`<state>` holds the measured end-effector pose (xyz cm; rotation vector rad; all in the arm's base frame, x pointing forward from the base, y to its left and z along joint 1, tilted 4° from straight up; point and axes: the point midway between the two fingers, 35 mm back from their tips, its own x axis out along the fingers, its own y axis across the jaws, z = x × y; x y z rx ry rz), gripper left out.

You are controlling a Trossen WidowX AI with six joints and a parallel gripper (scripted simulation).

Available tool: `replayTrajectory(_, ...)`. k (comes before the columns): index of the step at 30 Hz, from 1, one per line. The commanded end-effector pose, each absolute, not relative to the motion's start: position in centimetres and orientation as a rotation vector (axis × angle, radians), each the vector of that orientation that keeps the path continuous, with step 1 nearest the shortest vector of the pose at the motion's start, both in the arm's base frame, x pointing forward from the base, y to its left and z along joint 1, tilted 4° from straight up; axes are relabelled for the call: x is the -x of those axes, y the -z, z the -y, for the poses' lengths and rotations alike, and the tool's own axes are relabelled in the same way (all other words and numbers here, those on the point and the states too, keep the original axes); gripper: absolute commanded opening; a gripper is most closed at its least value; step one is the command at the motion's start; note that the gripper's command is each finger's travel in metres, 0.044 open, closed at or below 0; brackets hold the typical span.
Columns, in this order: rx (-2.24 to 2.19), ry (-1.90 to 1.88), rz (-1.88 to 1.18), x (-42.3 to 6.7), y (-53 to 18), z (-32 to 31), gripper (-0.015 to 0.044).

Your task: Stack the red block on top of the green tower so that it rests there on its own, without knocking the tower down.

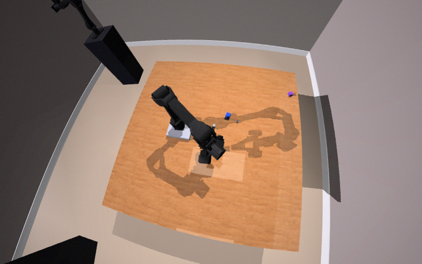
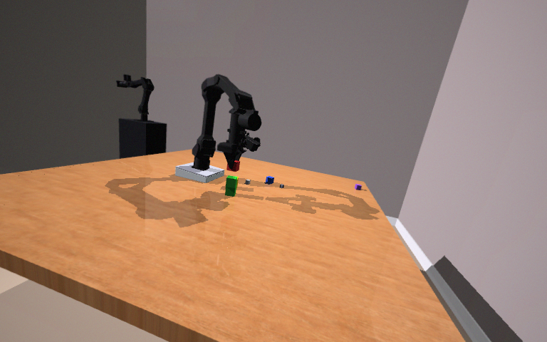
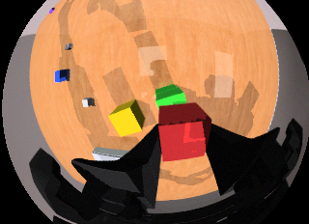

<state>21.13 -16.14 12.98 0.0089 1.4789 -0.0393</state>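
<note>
My gripper point(image 2: 233, 163) point(image 3: 180, 126) point(image 1: 204, 159) is shut on the red block point(image 2: 234, 166) point(image 3: 184, 134) and holds it in the air above the table point(image 2: 268, 275). The green tower point(image 2: 231, 185) point(image 3: 170, 95) stands upright on the table. In the wrist view its top shows just beyond the red block, so the block is above and slightly to one side of it, not touching. In the top view the arm hides the tower and the red block.
A yellow block point(image 3: 126, 118) lies close beside the tower. A blue block point(image 1: 228, 114) point(image 2: 269, 179) point(image 3: 62, 75), a few tiny cubes point(image 2: 247, 182) point(image 3: 88, 102) and a purple block point(image 1: 290, 93) point(image 2: 357, 186) lie farther off. The arm's base plate point(image 2: 199, 171) is behind the tower.
</note>
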Motion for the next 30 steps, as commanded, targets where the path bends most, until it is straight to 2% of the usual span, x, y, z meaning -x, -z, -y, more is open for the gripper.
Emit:
replayTrajectory(1, -0.005, 0.033, -1.474, -21.3, -12.4, 16.1, 0.0)
replayTrajectory(8, -0.005, 0.033, -1.474, -21.5, -10.1, 16.2, 0.0)
replayTrajectory(30, -0.005, 0.033, -1.474, -21.5, -10.0, 16.2, 0.0)
